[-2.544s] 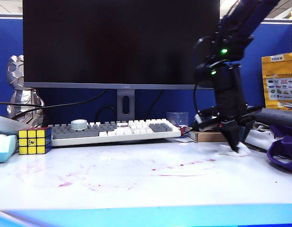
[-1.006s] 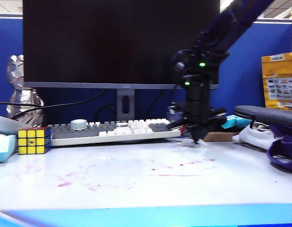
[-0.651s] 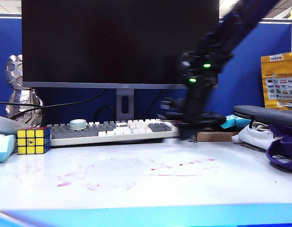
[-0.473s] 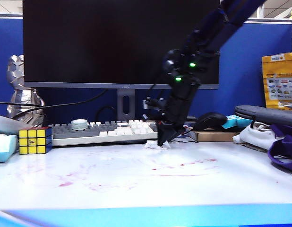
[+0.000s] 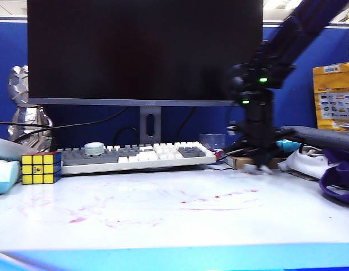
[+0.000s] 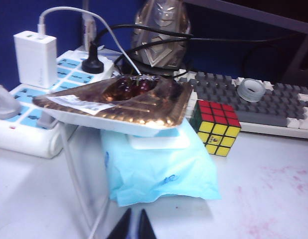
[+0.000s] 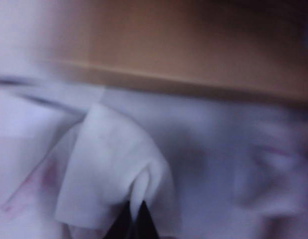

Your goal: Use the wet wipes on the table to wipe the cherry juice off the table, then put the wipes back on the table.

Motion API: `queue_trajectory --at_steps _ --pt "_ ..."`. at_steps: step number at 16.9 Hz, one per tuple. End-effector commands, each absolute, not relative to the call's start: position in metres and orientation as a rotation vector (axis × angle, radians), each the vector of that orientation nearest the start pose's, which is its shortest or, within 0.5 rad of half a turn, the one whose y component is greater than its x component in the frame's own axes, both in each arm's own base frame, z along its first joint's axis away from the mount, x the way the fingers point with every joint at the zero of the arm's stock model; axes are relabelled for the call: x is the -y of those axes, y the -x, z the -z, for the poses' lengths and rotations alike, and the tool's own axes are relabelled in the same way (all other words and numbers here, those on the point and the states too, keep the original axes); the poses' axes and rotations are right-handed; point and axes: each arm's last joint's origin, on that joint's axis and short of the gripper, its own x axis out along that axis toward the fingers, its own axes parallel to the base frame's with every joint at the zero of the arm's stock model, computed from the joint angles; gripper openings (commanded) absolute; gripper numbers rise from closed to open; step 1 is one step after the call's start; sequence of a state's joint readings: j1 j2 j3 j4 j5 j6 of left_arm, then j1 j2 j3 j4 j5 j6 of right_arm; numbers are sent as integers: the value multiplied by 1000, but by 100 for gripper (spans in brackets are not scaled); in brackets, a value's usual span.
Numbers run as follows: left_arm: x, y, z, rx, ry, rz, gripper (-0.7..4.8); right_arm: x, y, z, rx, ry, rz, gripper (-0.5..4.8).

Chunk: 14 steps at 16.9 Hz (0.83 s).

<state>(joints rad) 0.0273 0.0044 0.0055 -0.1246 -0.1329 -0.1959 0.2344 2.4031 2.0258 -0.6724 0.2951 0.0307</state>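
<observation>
My right gripper (image 5: 259,167) points down at the back right of the table (image 5: 174,226), its tips shut on the wet wipes (image 7: 111,181), a crumpled white sheet with a faint pink stain that drags on the surface. In the exterior view the wet wipes (image 5: 260,168) show as a blurred pale patch under the tips. The cherry juice (image 5: 217,197) lies in thin reddish streaks in the middle, with fainter smears and a blotch (image 5: 77,219) to the left. My left gripper (image 6: 133,224) is shut and empty, low over the table's left end near a light blue pack.
A keyboard (image 5: 135,155) and a monitor stand (image 5: 150,125) line the back. A Rubik's cube (image 5: 42,167) stands at the left. A cardboard box (image 5: 249,162), a white cloth (image 5: 301,161) and purple straps (image 5: 338,180) crowd the right. A gold tray (image 6: 119,102) sits on the blue pack (image 6: 159,172), beside a power strip (image 6: 39,109).
My right gripper swept the wet wipes left along the back of the table to near the keyboard's right end, then swung back right to in front of the cardboard box.
</observation>
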Motion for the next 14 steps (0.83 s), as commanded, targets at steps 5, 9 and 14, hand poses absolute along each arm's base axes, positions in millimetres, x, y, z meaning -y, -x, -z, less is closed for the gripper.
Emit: queue_trajectory --at_steps 5,9,14 --pt "-6 -96 -154 -100 185 -168 28 -135 -473 -147 -1305 85 -385 -1" --pt "-6 -96 -154 -99 185 -167 28 -231 -429 -150 -1295 287 -750 -1" --pt "-6 -96 -154 -99 185 -167 28 -284 -377 -148 -1437 445 -881 -1"
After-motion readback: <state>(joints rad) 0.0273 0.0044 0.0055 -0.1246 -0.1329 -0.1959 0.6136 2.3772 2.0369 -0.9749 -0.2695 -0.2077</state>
